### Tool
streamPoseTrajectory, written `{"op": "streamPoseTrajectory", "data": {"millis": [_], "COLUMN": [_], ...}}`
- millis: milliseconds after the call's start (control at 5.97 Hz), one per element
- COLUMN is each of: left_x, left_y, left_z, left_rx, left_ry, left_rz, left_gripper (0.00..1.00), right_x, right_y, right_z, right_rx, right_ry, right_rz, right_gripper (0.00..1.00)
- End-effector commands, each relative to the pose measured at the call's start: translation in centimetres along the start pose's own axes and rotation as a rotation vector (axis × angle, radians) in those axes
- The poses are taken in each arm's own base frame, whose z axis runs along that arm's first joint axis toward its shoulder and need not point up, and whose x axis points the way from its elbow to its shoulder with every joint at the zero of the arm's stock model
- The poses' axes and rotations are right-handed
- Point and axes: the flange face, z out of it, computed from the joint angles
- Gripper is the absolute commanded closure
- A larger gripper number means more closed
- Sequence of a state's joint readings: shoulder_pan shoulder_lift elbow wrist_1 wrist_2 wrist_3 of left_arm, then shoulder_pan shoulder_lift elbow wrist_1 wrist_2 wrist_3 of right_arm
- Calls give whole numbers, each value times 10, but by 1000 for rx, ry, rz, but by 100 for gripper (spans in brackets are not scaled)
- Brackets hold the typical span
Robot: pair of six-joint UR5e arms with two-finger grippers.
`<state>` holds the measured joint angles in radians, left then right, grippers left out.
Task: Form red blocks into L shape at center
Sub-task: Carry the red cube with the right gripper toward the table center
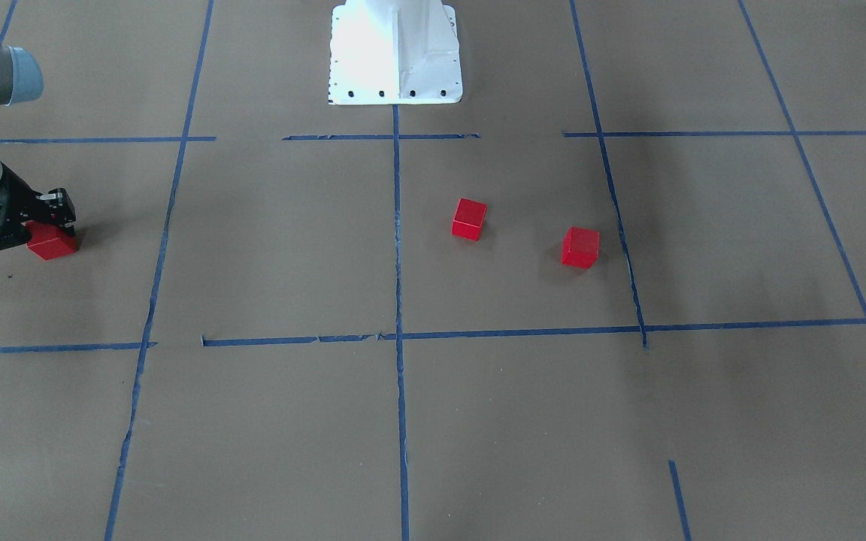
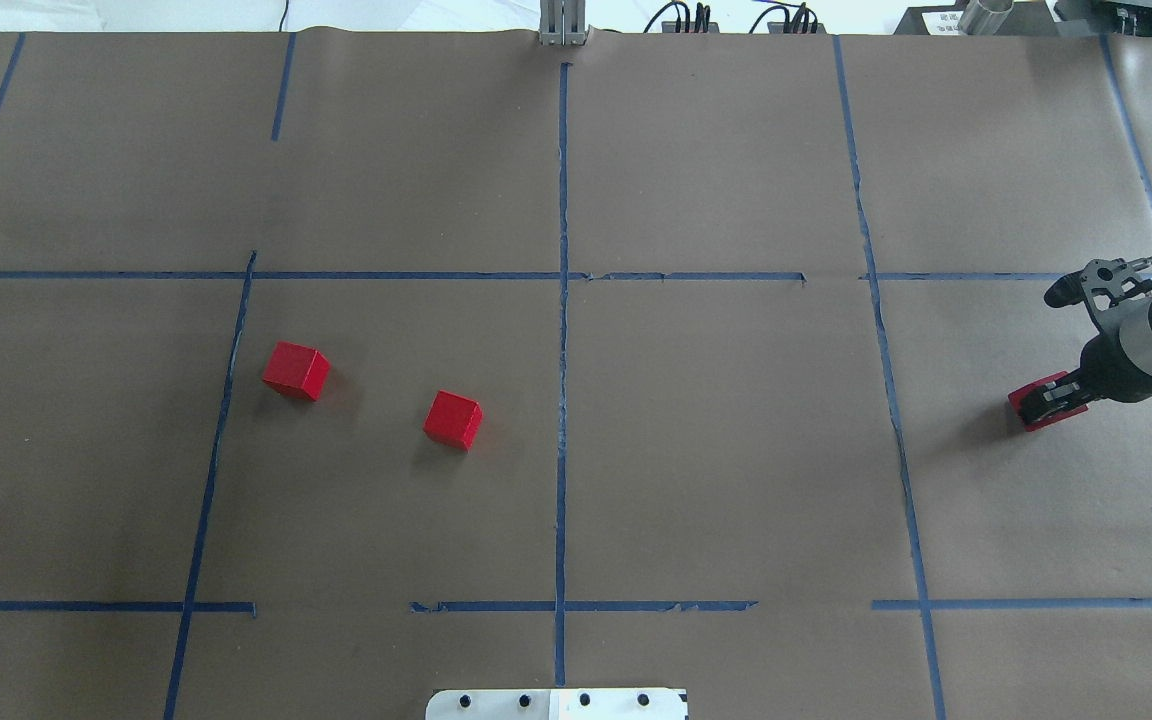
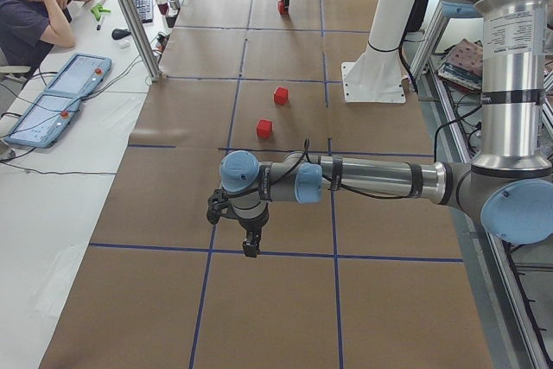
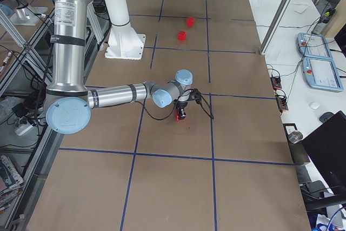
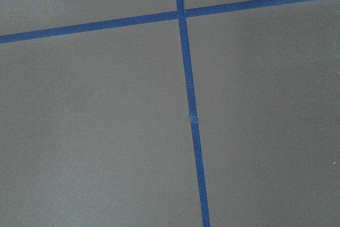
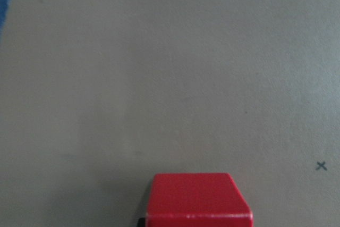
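Two red blocks (image 2: 295,370) (image 2: 453,420) lie apart, both skewed, in the left half of the center (image 2: 716,440), the tape-bordered cell split by a vertical blue line; the front view shows them too (image 1: 469,219) (image 1: 580,247). A third red block (image 2: 1034,412) (image 1: 52,244) sits outside that cell, on the robot's right side, low at the paper. My right gripper (image 2: 1051,398) (image 1: 48,225) is down over it, its fingers close against the block's sides. The right wrist view shows this block (image 6: 197,199) at the bottom edge. My left gripper (image 3: 251,246) appears only in the left side view, hovering over bare paper; I cannot tell whether it is open or closed.
The white robot base plate (image 1: 395,52) stands at the table's robot side. A person (image 3: 34,6) sits at a desk beside the table with teach pendants (image 3: 60,97). A metal post (image 3: 138,15) rises at the table edge. Blue tape lines (image 5: 187,78) cross the brown paper.
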<state>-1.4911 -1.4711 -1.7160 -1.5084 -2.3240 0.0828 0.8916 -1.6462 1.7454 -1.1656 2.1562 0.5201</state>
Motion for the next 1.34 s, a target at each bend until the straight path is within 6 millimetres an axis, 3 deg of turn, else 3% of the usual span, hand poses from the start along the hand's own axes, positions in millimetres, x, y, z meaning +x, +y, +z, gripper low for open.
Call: {"op": "streamPoseTrajectory", "data": {"millis": [0, 167, 335, 502, 837, 1005, 1172], "left_x": [2, 2, 2, 2, 3, 3, 3], "left_y": [0, 0, 0, 0, -1, -1, -1], "left_z": [-2, -2, -2, -2, -3, -3, -3], "left_rx": [3, 4, 4, 4, 7, 6, 6], "left_ry": [0, 0, 0, 0, -1, 0, 0], "left_rz": [3, 4, 4, 4, 6, 5, 5], "left_gripper": [0, 0, 0, 0, 0, 0, 0], "right_x": [-36, -75, -149, -231, -364, -413, -458], "right_y": [-32, -71, -113, -133, -174, -183, -189], "right_z": [-28, -48, -68, -72, -61, -49, -49], "right_rx": [25, 22, 8, -19, 7, 12, 5], "right_ry": [-19, -19, -32, -50, -48, -35, -46], "right_rz": [-7, 41, 98, 139, 282, 309, 311], "right_gripper": [90, 89, 89, 88, 89, 89, 89]}}
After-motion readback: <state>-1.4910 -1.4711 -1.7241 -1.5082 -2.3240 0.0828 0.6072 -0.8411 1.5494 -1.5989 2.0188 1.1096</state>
